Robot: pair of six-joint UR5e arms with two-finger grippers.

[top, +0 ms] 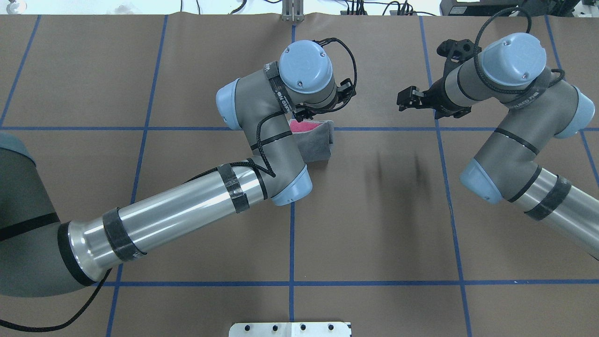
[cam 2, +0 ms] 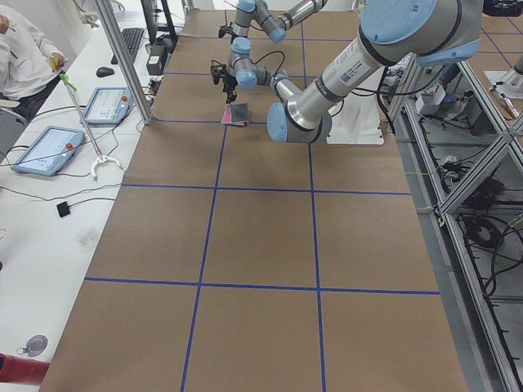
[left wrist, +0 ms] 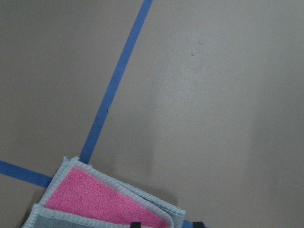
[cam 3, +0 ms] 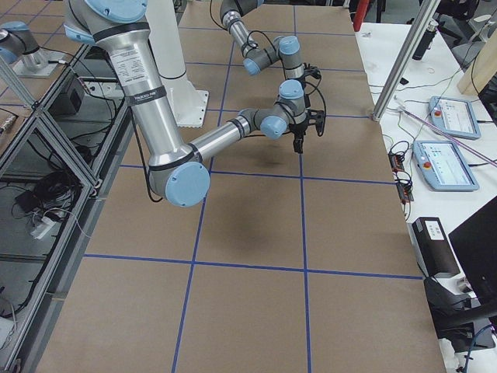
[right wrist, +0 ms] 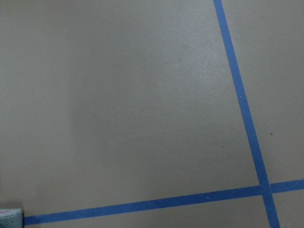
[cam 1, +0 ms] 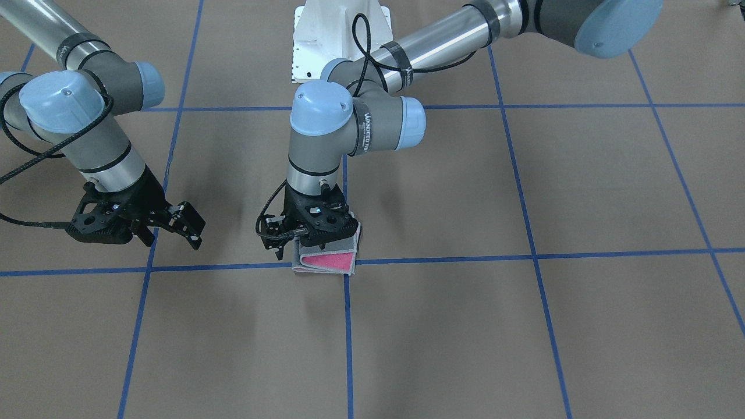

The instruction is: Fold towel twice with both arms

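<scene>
My left tool (cam 1: 302,238) hovers above the folded towel (cam 1: 329,262), mid-surface (cam 1: 524,337) and nearer the far edge. It is opening, not pinching it. My right tool (cam 1: 169,233) hangs spread and empty.

A robotics lab: a brown-papered tabletop (cam 2: 261,237) gridded in blue tape (cam 2: 315,237), teach pendants (cam 2: 42,150) on a white bench (cam 2: 49,237) at 9 o'clock, an aluminium post (cam 2: 123,57) at 11 o'clock.
</scene>
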